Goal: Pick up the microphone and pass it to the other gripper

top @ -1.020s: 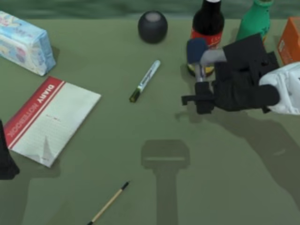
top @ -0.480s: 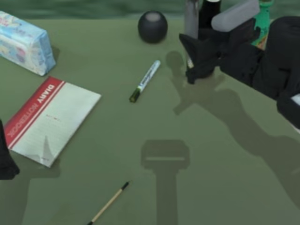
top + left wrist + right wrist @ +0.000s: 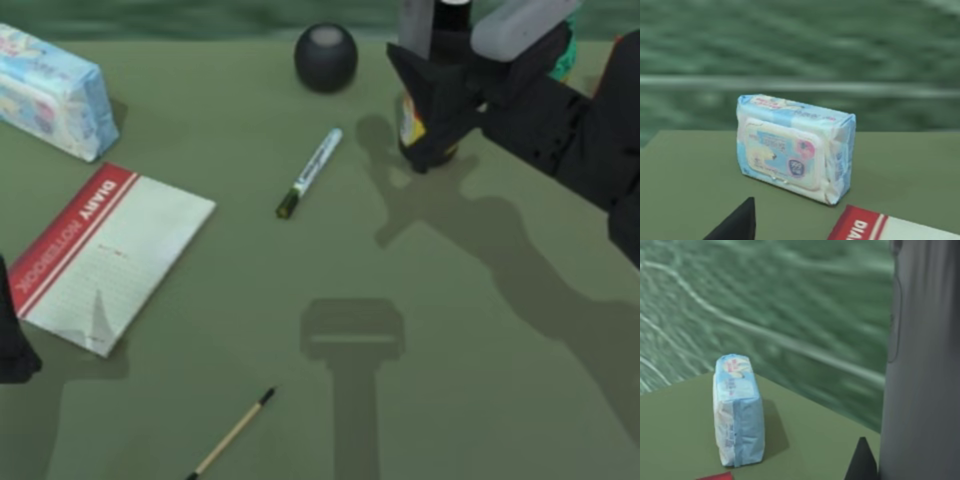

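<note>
The microphone (image 3: 413, 28) hangs high over the table's far right, and only its grey handle shows in the top view. My right gripper (image 3: 418, 62) is shut on that handle, just in front of the bottles. In the right wrist view the handle (image 3: 922, 365) fills the side as a tall grey cylinder beside one black finger (image 3: 861, 462). The navy head is hidden. My left gripper (image 3: 12, 350) is parked at the table's left edge, far from the microphone, and it is open. One of its fingers (image 3: 737, 225) shows in the left wrist view.
A dark ball (image 3: 325, 57) sits at the back middle, with a white-and-green marker (image 3: 310, 172) in front of it. A dark bottle (image 3: 455, 12) and a green bottle (image 3: 562, 45) stand behind the right gripper. A wipes pack (image 3: 50, 90), a diary notebook (image 3: 110, 255) and a pencil (image 3: 232, 432) lie to the left.
The right gripper has lifted the microphone off the table beside the bottles and turned it upright, rising toward the camera. The left arm has not moved.
</note>
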Controlling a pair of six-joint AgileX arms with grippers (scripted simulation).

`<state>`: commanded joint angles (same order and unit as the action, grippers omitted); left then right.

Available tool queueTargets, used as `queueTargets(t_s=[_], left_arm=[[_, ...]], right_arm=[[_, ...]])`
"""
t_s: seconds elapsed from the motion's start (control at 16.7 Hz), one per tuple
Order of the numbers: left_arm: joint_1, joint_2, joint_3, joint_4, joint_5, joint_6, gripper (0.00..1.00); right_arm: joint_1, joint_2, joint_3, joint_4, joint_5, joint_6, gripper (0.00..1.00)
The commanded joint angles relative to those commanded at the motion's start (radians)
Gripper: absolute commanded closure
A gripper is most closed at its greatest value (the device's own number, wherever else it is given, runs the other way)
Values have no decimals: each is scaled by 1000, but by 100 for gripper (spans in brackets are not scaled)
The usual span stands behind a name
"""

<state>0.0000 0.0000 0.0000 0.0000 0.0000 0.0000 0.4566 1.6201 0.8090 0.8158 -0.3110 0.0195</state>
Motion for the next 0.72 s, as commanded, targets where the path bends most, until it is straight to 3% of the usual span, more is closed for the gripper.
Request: queueTargets(t_s=[0.18, 0.48, 0.72], left_arm=[[0, 0, 0, 0, 0, 0, 0], [0, 0, 0, 0, 0, 0, 0], [0, 0, 0, 0, 0, 0, 0]], right_arm=[[33, 1, -14, 26, 33, 1, 100], [157, 4, -68, 115, 150, 12, 100], [172, 2, -74, 126, 164, 13, 100]])
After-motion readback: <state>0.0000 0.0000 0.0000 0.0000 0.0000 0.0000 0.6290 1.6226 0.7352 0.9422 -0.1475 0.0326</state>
